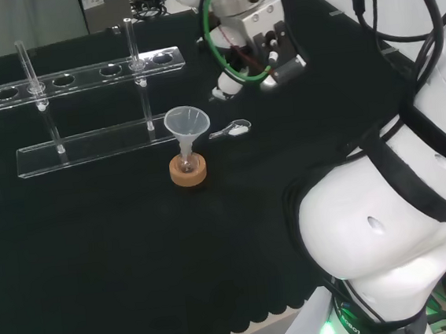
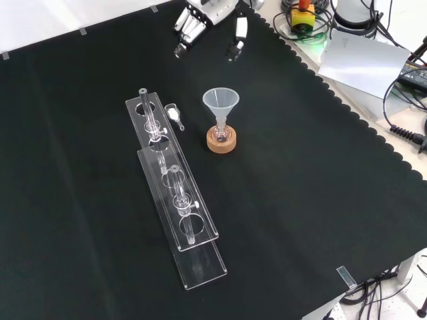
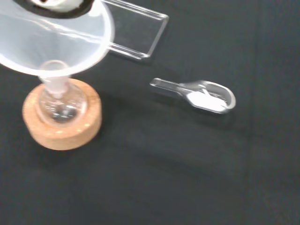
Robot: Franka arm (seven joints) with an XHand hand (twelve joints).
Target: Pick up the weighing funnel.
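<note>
The black and white robot hand [image 1: 262, 41] hung above the black-cloth surface [image 1: 121, 256] with its fingers [image 2: 185, 32] fairly straight and spread away from the thumb, wide and holding nothing.

Nearest to it lay the small clear scoop-shaped weighing funnel [image 1: 233, 130], flat on the surface. In the head view this piece sat just below the fingertips and clear of them; in the front view [image 2: 175, 115] it lay below the hand, apart from it. The wrist view showed it close by [image 3: 201, 95], its short stem pointing toward the cork ring and a white patch in its bowl.

A little farther from the hand stood the big clear cone-shaped funnel [image 1: 186, 123], mouth up, its stem in a small round glass flask [image 3: 58, 101] that sat on a tan cork ring [image 1: 188, 171]. The weighing funnel lay beside this group without touching it.

Farthest from the hand ran the long clear acrylic tube rack [image 2: 175, 200], with clear glass tubes [image 1: 27, 66] standing upright in it.
</note>
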